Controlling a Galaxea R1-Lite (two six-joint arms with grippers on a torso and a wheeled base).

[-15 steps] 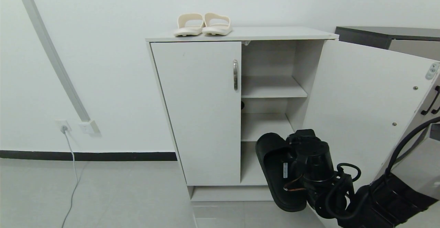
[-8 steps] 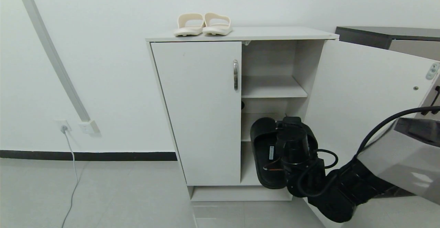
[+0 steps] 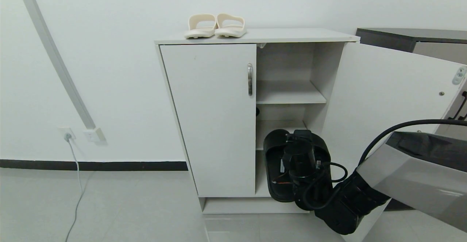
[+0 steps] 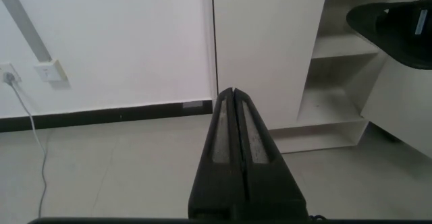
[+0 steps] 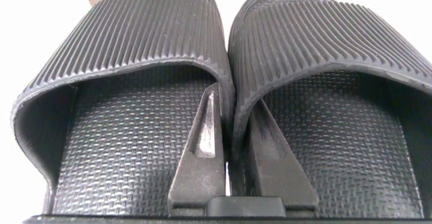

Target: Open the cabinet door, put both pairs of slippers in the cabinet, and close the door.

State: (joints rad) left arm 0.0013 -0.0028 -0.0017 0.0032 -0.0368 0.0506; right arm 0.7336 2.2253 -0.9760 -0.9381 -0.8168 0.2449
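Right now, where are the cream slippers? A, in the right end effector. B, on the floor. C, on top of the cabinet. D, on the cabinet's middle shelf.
C: the cream slippers sit side by side on the cabinet top, while the right end effector grips the black slippers instead.

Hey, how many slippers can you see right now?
4. Two cream slippers sit side by side on the cabinet top; two black slippers are held together in the right claw before the lower shelves.
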